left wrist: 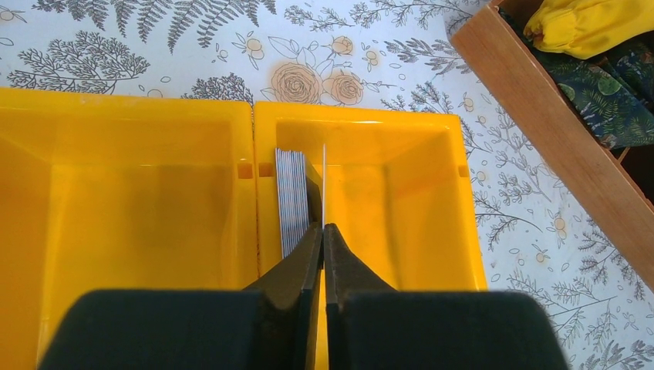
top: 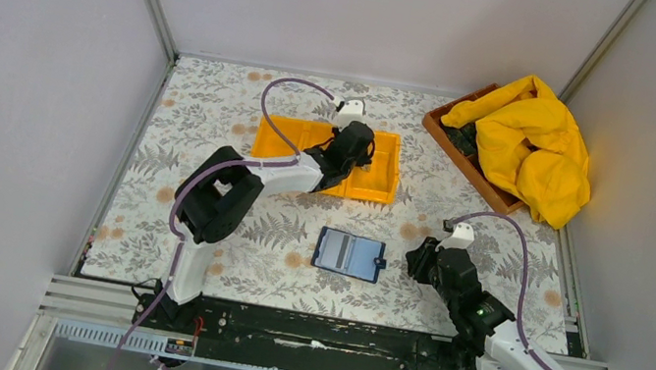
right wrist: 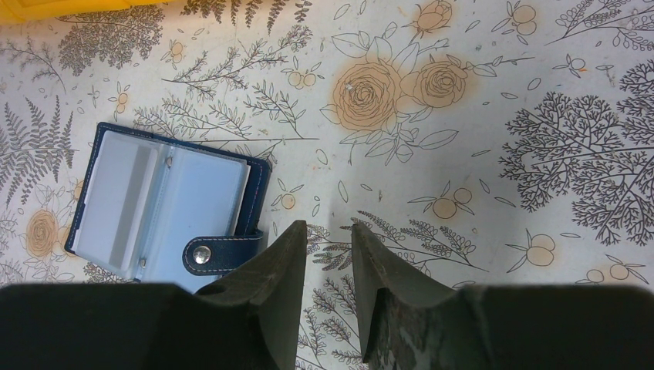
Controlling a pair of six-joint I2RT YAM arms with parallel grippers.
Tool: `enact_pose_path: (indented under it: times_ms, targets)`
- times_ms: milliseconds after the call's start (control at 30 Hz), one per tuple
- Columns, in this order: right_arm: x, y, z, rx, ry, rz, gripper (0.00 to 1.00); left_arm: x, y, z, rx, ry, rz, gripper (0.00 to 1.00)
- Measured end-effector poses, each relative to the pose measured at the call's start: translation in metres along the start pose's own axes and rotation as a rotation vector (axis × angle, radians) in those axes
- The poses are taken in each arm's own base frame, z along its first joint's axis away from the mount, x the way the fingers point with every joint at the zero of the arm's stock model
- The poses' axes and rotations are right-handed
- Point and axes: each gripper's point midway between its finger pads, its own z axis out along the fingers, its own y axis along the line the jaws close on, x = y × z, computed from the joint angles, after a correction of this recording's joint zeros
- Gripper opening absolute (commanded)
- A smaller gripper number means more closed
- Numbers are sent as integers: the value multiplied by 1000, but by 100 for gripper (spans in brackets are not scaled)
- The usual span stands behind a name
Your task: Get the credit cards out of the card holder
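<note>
Closest to the lens, my left gripper [left wrist: 323, 228] has its fingers clamped on one thin card [left wrist: 324, 173]. It is held upright and edge-on over the tray's end compartment, on the wooden box's side.

By size: the flowered table [top: 209, 97] carries the orange tray [left wrist: 355, 116] at the far middle. A wooden box [top: 467, 163] sits under a yellow cloth [top: 534, 143] in the far right corner.

The card holder [right wrist: 154, 208] lies open and flat at the near middle, well apart from the tray. My right gripper [right wrist: 330, 231] hovers with fingers parted and nothing between them, the holder's snap strap just beside one finger.

A stack of cards [left wrist: 291, 200] stands on edge against the compartment's dividing wall, just left of the held card.
</note>
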Motion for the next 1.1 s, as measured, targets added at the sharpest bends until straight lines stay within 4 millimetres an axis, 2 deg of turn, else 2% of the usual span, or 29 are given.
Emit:
enact_pose_path:
  times_ms: [633,1100]
  targets:
    - [0,0,0,0,0,0,35,2,-1,-1,3,3,14,8]
    - [0,0,0,0,0,0,35,1,0,-6,-4,-6,38,16]
